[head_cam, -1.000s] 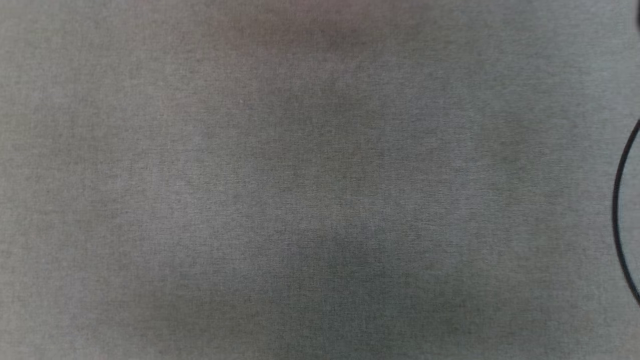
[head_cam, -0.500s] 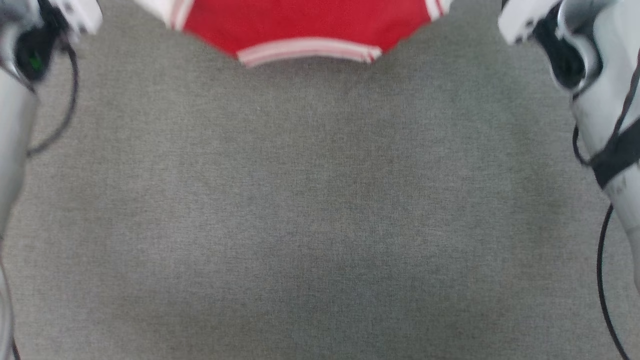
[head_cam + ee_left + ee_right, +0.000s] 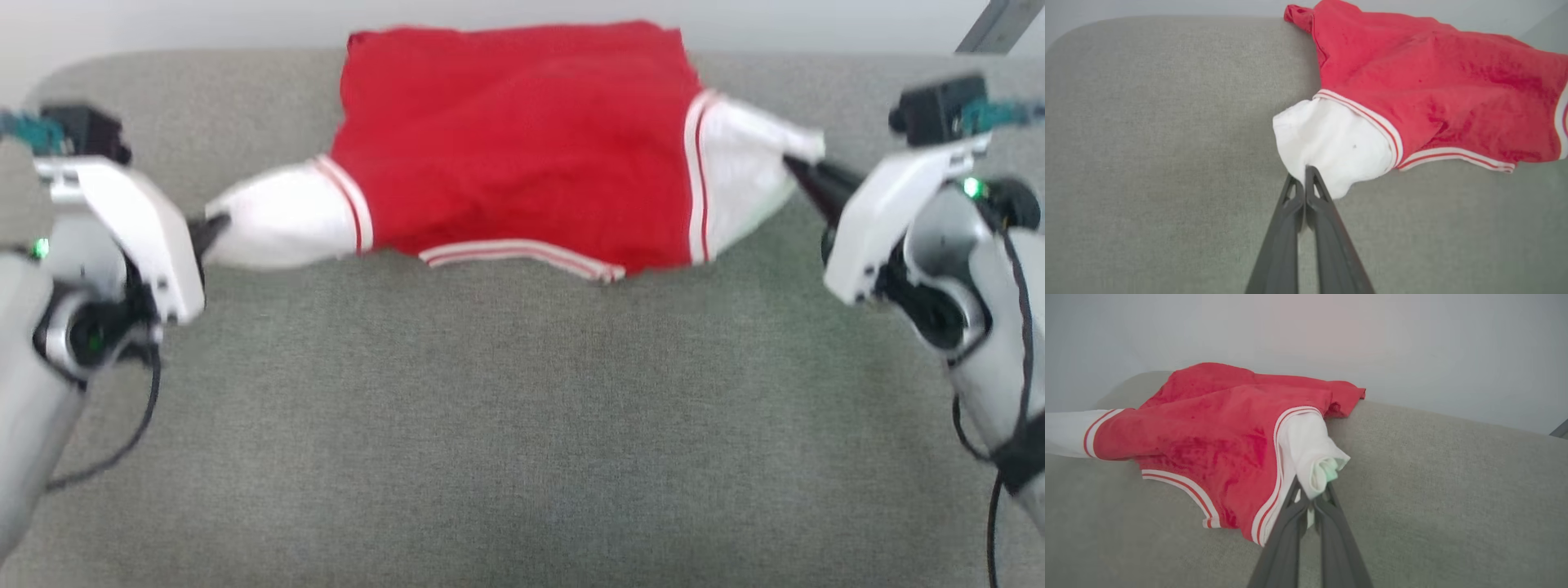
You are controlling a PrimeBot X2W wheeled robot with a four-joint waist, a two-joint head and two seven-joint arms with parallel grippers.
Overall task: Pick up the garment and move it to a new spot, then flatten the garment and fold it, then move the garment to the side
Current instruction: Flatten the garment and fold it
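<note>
the garment [image 3: 522,139] lay at the far edge of the bench [image 3: 522,408], its white sleeves pinched in the closed jaws of the left gripper [image 3: 214,227] and right gripper [image 3: 796,167], thin holds that looked liable to slip under an uneven pull.

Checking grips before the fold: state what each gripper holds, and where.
Left gripper pinches the shirt by one white sleeve; right gripper by the other.

Soft even light — slight blur
</note>
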